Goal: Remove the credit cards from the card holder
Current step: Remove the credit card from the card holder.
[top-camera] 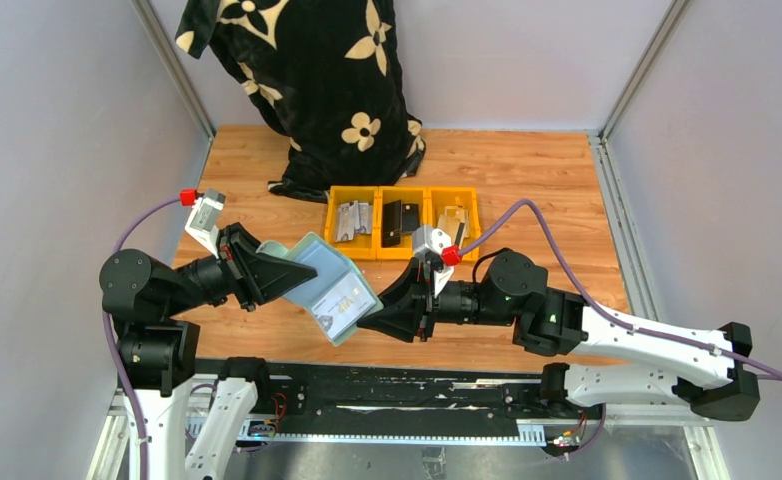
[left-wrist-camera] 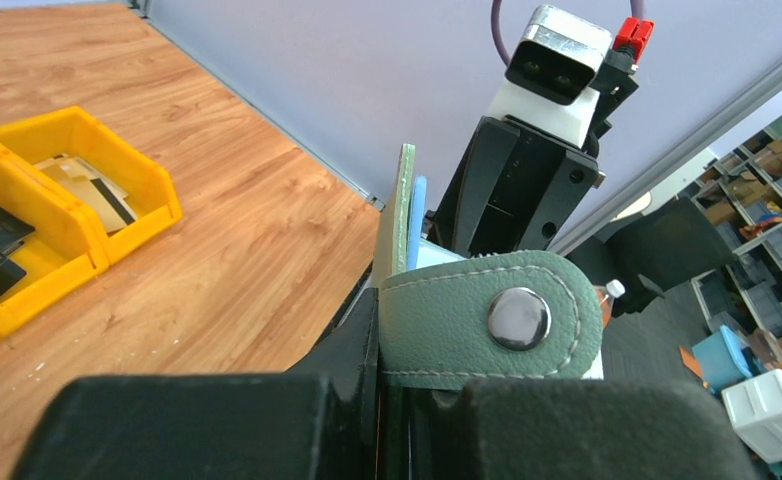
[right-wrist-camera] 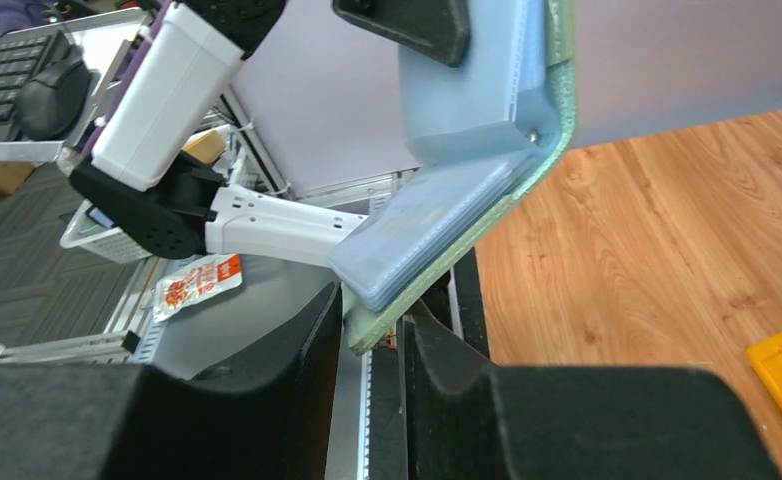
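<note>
Holder (top-camera: 329, 285) hangs open above the tabletop (top-camera: 527, 170), soft and floppy, pinched by the left pincer (top-camera: 285, 272); right pincer (top-camera: 372, 318) straddles its lower corner, grip unclear. Cards (top-camera: 339, 300) likely stiff, slick: take an exposed edge.

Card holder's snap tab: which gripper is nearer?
Left. The left gripper is clamped on the card holder right at the snap tab; the right gripper straddles the holder's opposite edge.
</note>
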Robot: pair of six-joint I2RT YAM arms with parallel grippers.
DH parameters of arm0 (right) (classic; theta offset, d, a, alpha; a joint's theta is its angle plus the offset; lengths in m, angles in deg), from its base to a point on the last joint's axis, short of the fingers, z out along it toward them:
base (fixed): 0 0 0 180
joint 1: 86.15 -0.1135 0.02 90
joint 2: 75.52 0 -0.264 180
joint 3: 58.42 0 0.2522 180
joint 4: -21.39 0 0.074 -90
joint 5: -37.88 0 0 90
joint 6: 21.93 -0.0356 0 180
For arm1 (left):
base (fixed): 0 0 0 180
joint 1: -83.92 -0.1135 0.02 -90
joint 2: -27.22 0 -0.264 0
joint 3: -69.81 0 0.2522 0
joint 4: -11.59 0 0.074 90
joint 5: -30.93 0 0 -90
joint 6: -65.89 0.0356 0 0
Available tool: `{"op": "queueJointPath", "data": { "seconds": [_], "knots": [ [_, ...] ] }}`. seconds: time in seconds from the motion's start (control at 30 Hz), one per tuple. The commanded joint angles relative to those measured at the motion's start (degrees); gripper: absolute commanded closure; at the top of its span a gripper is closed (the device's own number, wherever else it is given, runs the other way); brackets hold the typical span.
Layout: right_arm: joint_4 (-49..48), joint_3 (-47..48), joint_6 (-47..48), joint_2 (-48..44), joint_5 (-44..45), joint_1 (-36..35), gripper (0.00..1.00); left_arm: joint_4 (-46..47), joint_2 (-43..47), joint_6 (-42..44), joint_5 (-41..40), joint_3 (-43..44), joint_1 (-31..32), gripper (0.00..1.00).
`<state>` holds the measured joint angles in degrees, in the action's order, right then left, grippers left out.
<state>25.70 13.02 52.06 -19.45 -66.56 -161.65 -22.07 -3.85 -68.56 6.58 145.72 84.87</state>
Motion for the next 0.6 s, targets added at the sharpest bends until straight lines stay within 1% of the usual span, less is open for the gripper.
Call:
{"op": "queueJointPath", "data": {
  "seconds": [0.0, 0.33, 0.57],
  "knots": [
    [-2.4, -0.3, -0.1, -1.4, -6.8, -0.7, 0.70, -0.2, 0.2, -0.6, 1.1, 1.2, 0.0, 1.00],
    [-3.7, -0.4, -0.5, -2.0, -8.2, -0.8, 0.72, 0.4, 0.1, -2.2, 0.8, 2.0, 0.0, 1.00],
    [-2.7, 0.7, -3.0, -1.4, -1.4, -0.8, 0.81, 0.5, 0.6, -2.1, 0.4, 2.0, 0.0, 1.00]
  ]
}}
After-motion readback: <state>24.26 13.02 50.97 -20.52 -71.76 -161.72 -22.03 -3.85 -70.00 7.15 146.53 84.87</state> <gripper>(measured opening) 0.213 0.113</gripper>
